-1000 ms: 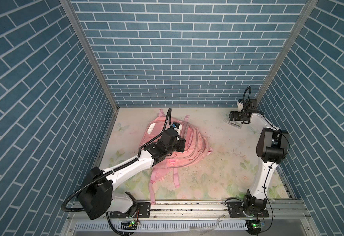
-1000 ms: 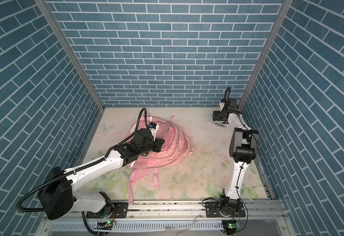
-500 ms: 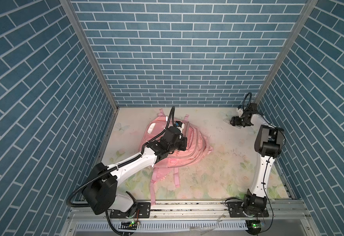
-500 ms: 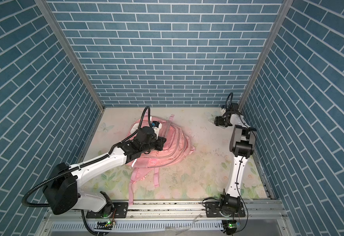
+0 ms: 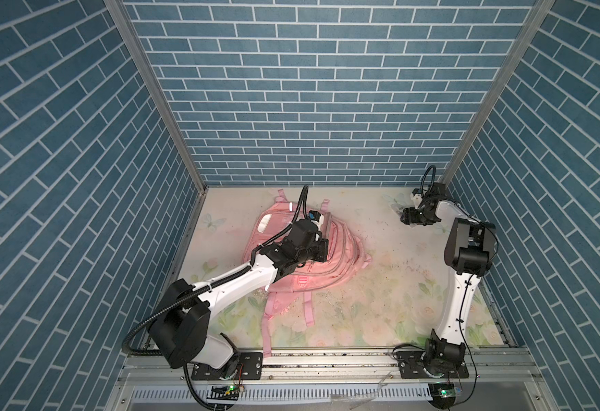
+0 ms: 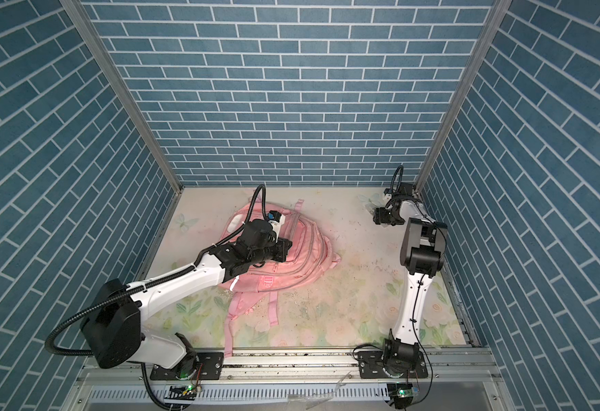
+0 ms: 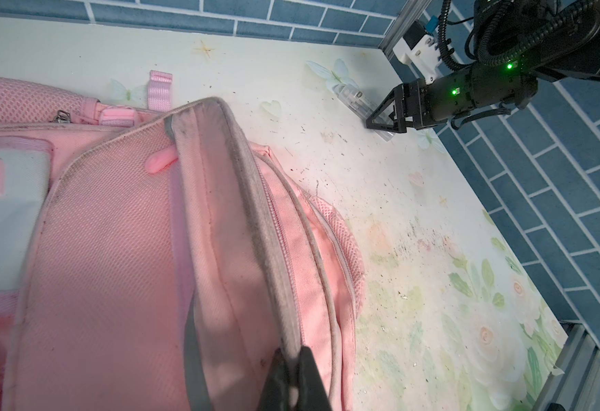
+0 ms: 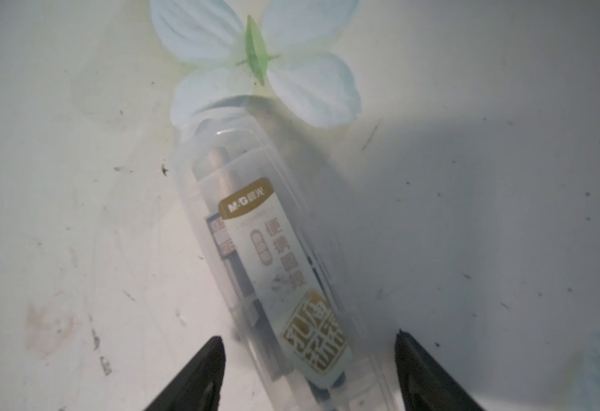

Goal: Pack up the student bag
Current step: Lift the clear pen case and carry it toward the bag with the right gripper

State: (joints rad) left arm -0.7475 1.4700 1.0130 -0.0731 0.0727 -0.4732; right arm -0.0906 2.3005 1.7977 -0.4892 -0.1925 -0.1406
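**Student bag** [image 5: 344, 261]: pink, lying flat on the table [image 5: 380, 313], left of centre, straps trailing toward the front rail.

**Left gripper** [image 7: 291, 356]: closed tight, pinching the bag's grey-piped zip edge. It is apparently lifting the edge so the pocket gapes for loading.

**Right gripper** [image 8: 309, 356]: in the far right rear corner, jaws spread either side of a clear case [image 8: 277, 256] and not clamping it. Contact at the tips is hard to judge.

**Change:** a second ago the right gripper stood above the case; it has since dropped to straddle it. The left gripper's pinch is unchanged.

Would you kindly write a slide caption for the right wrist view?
Open right gripper straddling a clear labelled plastic case lying on the table.
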